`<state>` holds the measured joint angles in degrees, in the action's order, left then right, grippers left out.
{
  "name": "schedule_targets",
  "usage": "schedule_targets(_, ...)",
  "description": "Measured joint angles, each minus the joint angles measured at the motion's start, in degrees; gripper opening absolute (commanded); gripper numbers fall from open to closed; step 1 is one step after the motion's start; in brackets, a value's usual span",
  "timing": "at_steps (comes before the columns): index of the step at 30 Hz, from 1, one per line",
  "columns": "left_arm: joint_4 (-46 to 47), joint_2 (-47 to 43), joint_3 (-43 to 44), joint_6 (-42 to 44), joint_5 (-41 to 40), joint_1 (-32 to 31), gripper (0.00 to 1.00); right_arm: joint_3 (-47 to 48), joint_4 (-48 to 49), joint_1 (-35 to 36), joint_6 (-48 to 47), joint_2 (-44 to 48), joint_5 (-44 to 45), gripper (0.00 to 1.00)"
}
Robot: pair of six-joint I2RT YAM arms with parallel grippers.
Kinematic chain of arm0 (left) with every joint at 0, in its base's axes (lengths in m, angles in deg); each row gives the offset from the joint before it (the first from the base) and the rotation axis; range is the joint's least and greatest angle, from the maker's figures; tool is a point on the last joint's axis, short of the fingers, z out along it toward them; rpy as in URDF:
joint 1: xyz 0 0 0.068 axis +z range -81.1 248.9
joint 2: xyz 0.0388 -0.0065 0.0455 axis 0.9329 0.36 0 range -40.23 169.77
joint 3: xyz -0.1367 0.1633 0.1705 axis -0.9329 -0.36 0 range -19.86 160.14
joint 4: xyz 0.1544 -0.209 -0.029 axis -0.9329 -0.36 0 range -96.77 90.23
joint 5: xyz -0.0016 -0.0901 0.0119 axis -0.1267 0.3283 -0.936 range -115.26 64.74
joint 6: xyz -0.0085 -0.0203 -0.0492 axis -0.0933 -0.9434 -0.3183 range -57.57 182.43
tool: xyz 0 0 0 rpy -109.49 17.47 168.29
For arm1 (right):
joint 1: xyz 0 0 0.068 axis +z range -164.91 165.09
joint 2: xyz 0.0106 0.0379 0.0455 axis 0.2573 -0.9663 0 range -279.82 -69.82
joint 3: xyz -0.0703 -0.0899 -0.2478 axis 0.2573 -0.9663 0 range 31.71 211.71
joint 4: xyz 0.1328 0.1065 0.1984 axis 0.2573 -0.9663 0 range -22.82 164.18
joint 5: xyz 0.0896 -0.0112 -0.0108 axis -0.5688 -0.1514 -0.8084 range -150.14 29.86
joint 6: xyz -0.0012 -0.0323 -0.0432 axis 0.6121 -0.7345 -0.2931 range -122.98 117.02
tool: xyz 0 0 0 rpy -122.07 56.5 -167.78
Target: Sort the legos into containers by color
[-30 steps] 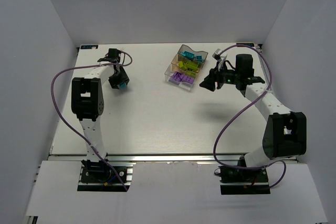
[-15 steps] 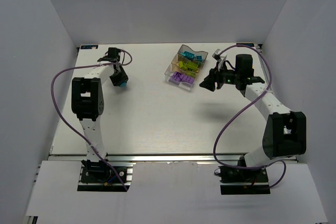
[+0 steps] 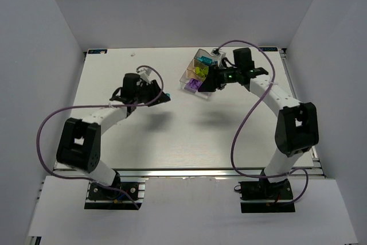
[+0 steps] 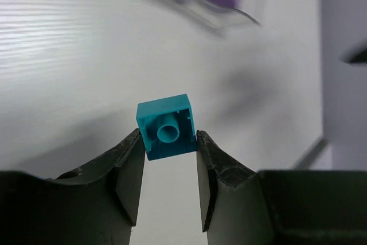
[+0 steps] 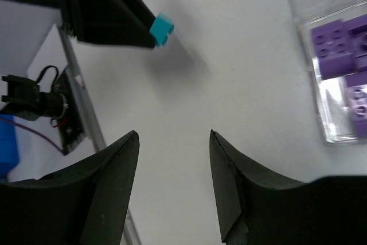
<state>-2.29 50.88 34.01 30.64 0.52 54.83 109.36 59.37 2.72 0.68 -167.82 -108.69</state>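
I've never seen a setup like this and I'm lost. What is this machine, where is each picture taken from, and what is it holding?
These are two robot arms, a left arm and a right arm, bolted at the near edge of a white table. The wide picture looks down from above and behind them. The other two come from a small camera on each wrist, so the dark shapes at the bottom are that arm's own jaws. On the table stands a clear tray whose compartments hold teal, lime and purple bricks. The left jaws pinch a teal brick above the table. The right jaws stand open and empty beside the tray.
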Motion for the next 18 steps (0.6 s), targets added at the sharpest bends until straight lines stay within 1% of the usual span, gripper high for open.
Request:
schedule_targets(2, 6.36, -3.89, -4.48, -1.03, 2.69, -3.69, 0.08, 2.03, -1.99, 2.45, 3.69, -2.43, 0.17, 0.60)
schedule_targets(4, 12.09, -6.71, -8.55, -2.19, 4.76, -6.34, 0.08, 4.39, -4.57, 4.85, 7.17, -5.14, 0.31, 0.66)
schedule_targets(7, 18.53, -9.27, -13.57, -3.13, 5.53, -8.26, 0.08, 6.75, -6.84, 7.48, 11.65, -8.33, 0.24, 0.74)
schedule_targets(9, 21.05, -10.51, -15.69, -2.91, 5.55, -9.31, 0.08, 6.82, -8.28, 8.28, 14.08, -8.90, 0.17, 0.75)
schedule_targets(12, 22.23, -12.35, -16.65, -0.15, 5.11, -10.86, 0.06, 6.82, -9.20, 8.37, 16.39, -8.94, 0.07, 0.74)
schedule_targets(18, 21.59, -14.49, -16.63, 8.17, 3.39, -13.33, 0.05, 6.82, -9.77, 9.40, 19.02, -8.94, -0.02, 0.72)
